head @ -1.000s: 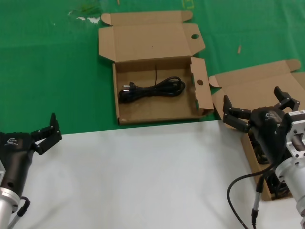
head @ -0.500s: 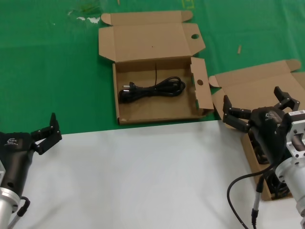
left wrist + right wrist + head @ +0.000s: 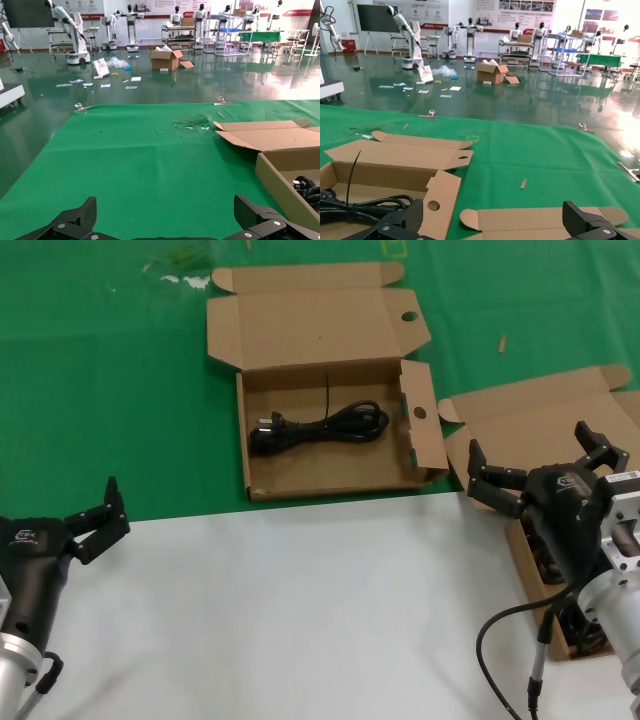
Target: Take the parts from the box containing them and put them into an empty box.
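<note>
Landmark: square-sided box (image 3: 330, 440), lid folded back away from the robot, on green cloth (image 3: 100, 390).
Coiled cable (image 3: 318, 428): lying flat inside the square-sided box, across its middle, plug end toward the robot's left; a thin black tie sticking up beside it.
Diagonal box (image 3: 540, 440): just right of the square-sided box, corner nearly touching its holed side flap (image 3: 422, 415); lid open, interior mostly hidden behind the right arm; dark cable bundles (image 3: 560, 610) partly visible inside.
Right gripper (image 3: 540, 465): hanging over the diagonal box, right of the square-sided box; fingers (image 3: 495, 485) spread wide, gripping nothing.
Left gripper (image 3: 95, 520): well left of and nearer the robot than the square-sided box, at the edge of the white sheet (image 3: 300, 610); fingers spread apart, empty.
Right wrist view: square-sided box (image 3: 395, 165) with cable (image 3: 365, 205) ahead, finger tips (image 3: 395, 222) wide apart.
Left wrist view: box corner (image 3: 280, 175) off to one side, green cloth (image 3: 125, 160) ahead.
</note>
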Controlling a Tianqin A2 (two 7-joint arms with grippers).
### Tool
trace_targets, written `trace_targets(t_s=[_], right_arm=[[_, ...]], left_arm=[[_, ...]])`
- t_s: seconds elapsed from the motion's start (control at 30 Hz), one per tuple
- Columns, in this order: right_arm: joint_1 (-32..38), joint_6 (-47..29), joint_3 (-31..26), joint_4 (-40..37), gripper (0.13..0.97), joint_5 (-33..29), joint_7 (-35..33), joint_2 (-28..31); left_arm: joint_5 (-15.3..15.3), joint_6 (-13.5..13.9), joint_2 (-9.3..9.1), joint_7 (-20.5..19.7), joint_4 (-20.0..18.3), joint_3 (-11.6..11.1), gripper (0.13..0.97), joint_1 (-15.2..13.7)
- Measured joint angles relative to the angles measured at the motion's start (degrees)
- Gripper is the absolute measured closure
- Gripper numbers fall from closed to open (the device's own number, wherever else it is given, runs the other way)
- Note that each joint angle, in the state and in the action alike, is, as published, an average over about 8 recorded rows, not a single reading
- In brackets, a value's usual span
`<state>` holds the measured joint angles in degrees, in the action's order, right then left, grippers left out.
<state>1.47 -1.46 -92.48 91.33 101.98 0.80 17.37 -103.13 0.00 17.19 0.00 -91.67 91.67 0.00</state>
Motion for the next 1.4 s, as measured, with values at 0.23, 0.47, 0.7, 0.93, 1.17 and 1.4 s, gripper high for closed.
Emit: trace_targets(t_s=[0.23,0.47,0.7,0.93,1.17,1.4], right_arm=[[0.0,0.0,0.0,0.0,0.129,0.0,0.0,0.0],[0.0,0.0,0.0,0.0,0.129,0.0,0.0,0.0],[0.0,0.0,0.0,0.0,0.129,0.0,0.0,0.0],[0.0,0.0,0.0,0.0,0.129,0.0,0.0,0.0],[0.0,0.0,0.0,0.0,0.129,0.0,0.0,0.0],[0.0,0.0,0.0,0.0,0.129,0.0,0.0,0.0]], left_arm=[[0.0,0.0,0.0,0.0,0.0,0.0,0.132,0.0],[0.0,0.0,0.0,0.0,0.0,0.0,0.132,0.0],[0.0,0.0,0.0,0.0,0.0,0.0,0.132,0.0],[0.0,0.0,0.0,0.0,0.0,0.0,0.132,0.0],[0.0,0.0,0.0,0.0,0.0,0.0,0.132,0.0],[0.0,0.0,0.0,0.0,0.0,0.0,0.132,0.0]])
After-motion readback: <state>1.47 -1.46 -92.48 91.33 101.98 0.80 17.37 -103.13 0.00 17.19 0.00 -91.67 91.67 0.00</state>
